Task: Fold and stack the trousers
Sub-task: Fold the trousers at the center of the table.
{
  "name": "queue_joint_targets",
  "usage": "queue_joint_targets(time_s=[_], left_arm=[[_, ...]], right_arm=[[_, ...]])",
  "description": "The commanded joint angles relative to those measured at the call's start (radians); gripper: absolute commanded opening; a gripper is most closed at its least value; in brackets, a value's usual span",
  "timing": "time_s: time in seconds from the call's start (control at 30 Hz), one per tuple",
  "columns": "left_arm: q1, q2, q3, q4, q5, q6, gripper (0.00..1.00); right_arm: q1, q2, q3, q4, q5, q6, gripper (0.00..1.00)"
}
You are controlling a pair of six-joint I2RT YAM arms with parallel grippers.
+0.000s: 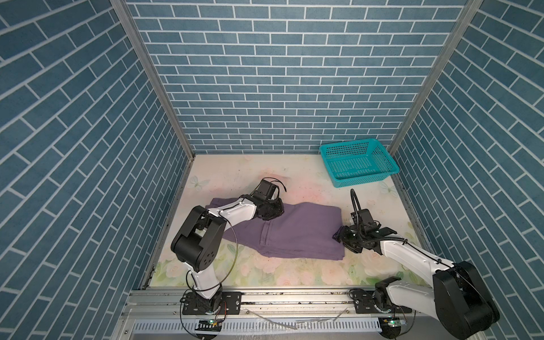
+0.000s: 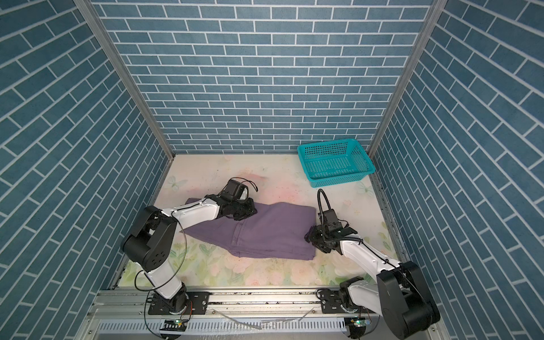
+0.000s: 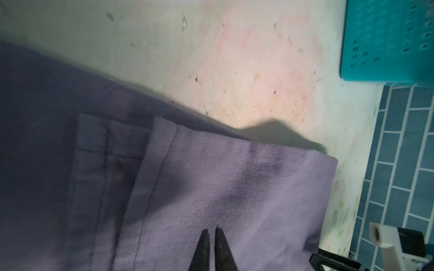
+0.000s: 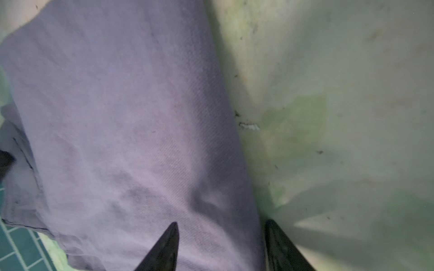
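Lying folded at table [image 1: 235,176] centre, trousers [image 1: 297,232] await stacking. Left gripper [image 3: 212,231], at their 11 o'clock, is closed above the cloth. Right gripper [image 4: 222,225], at 3 o'clock, straddles the edge, jaws apart. Risk: pinching one layer would undo the fold.

The trousers [image 1: 297,229] lie on the middle of the table [image 1: 294,176], and the basket [image 1: 366,179] stands on it well apart from them, between 1 and 2 o'clock, near the far corner. The left gripper [image 1: 273,213] is above the trousers' far edge, at 10 o'clock from their middle. The right gripper [image 1: 338,235] is at their end at 3 o'clock, across the cloth's edge.
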State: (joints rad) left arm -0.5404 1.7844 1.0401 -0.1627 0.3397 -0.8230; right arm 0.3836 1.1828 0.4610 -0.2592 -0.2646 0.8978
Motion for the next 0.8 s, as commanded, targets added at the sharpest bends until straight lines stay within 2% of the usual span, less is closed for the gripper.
queue_joint_targets(time_s=[0.0, 0.13, 0.2, 0.23, 0.37, 0.53, 0.7, 0.77], left_arm=[[-0.008, 0.053, 0.002, 0.006, 0.002, -0.009, 0.08], [-0.004, 0.084, 0.022, -0.028, -0.048, 0.023, 0.07], [0.002, 0.092, 0.035, -0.045, -0.058, 0.035, 0.06], [0.006, 0.093, 0.040, -0.048, -0.057, 0.038, 0.07], [0.028, 0.066, 0.073, -0.089, -0.063, 0.057, 0.07], [0.082, -0.023, 0.095, -0.152, -0.094, 0.096, 0.09], [0.164, -0.163, 0.070, -0.207, -0.103, 0.120, 0.10], [0.196, -0.232, 0.049, -0.227, -0.110, 0.133, 0.12]], right_arm=[[-0.030, 0.011, -0.061, 0.068, -0.046, 0.038, 0.43], [-0.083, -0.025, -0.095, 0.058, -0.078, 0.033, 0.15], [-0.114, -0.048, -0.108, 0.040, -0.096, 0.025, 0.03], [-0.132, -0.062, -0.110, 0.021, -0.105, 0.014, 0.00], [-0.248, -0.137, -0.060, -0.190, -0.087, -0.085, 0.00], [-0.485, -0.239, 0.064, -0.481, -0.018, -0.235, 0.00], [-0.525, -0.272, 0.229, -0.624, 0.135, -0.292, 0.00], [-0.524, -0.270, 0.290, -0.632, 0.137, -0.287, 0.00]])
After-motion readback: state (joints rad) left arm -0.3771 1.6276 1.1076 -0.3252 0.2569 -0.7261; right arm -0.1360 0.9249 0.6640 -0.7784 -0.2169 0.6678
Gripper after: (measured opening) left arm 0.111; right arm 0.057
